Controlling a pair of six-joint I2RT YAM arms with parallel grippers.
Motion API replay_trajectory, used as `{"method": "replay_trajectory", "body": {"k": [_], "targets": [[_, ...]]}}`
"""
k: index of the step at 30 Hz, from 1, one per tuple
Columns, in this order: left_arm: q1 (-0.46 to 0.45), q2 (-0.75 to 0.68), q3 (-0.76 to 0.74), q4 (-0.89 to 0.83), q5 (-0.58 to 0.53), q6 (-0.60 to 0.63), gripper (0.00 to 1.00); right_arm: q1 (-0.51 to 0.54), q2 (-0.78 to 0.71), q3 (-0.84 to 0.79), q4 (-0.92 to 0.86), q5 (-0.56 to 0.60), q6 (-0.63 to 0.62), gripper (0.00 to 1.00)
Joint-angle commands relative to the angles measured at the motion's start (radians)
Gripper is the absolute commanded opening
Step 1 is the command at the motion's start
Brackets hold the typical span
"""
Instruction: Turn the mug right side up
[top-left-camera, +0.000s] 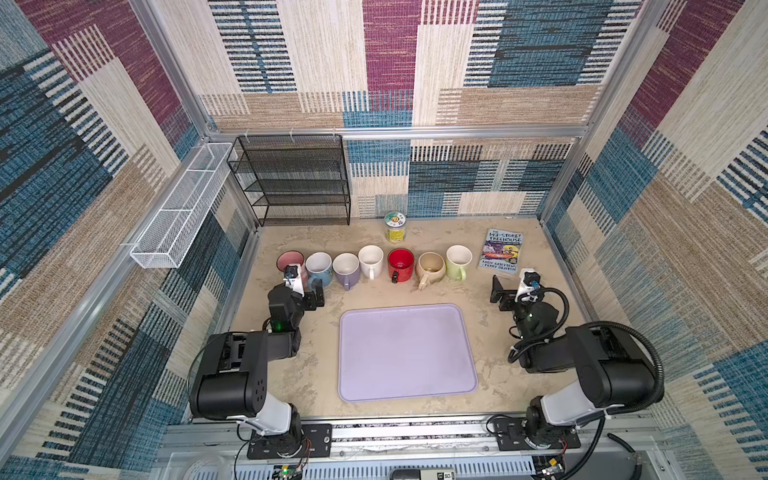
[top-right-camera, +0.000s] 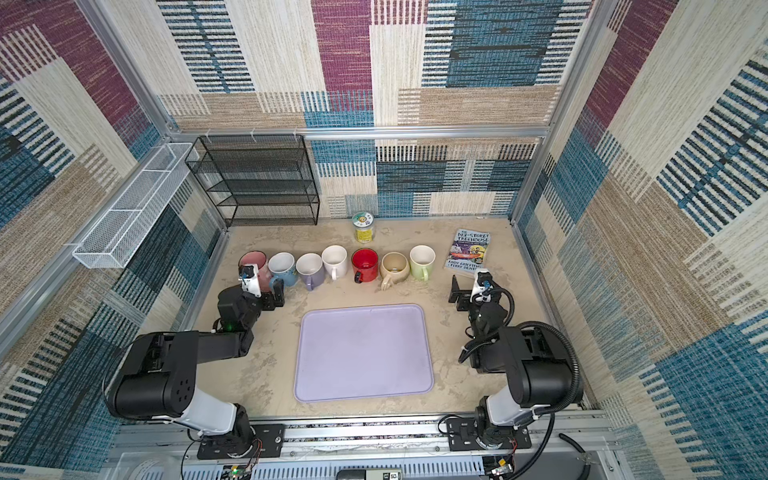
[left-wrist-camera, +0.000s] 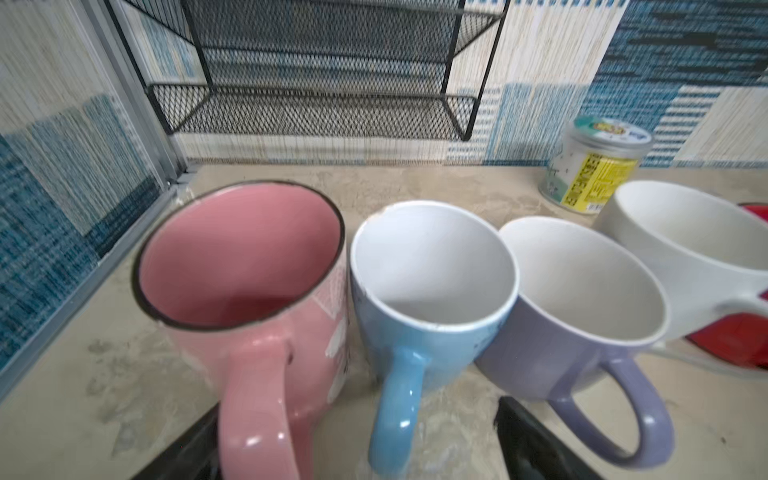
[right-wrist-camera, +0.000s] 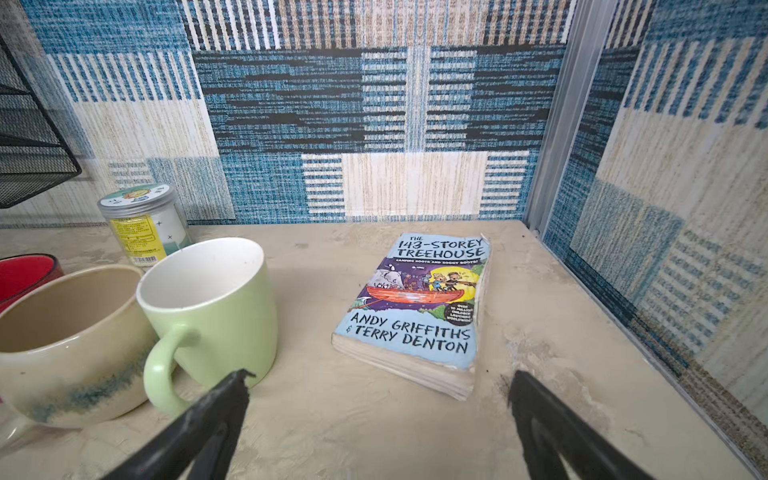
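Hovering by the handle of the pink mug (top-left-camera: 289, 261), the left tool (top-left-camera: 306, 286) stands apart, empty; that mug, mouth-up at the left end of the mug row (top-left-camera: 371, 257) on the table (top-left-camera: 316, 365), looks stiff, slippery, breakable: pinch its wall at the rim. The right tool (top-left-camera: 509, 291) gapes empty.

glossy pink mug (left-wrist-camera: 245, 299) (matt tray (top-left-camera: 405, 353))

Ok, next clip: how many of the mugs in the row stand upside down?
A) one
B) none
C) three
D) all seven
B: in both top views every mug in the row shows its open mouth facing up, from the pink mug at one end to the green mug at the other.
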Motion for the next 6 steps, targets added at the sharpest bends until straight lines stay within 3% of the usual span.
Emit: {"method": "replay_trajectory", "body": {"k": [1,6], "targets": [[0.002,0.002,0.014,-0.052,0.031,0.012,0.99,0.001,0.001,0.005,0.000,-0.010,0.000,1.00],[0.003,-0.002,0.007,-0.043,0.028,0.014,0.99,0.001,0.000,0.004,-0.004,-0.010,-0.001,1.00]]}}
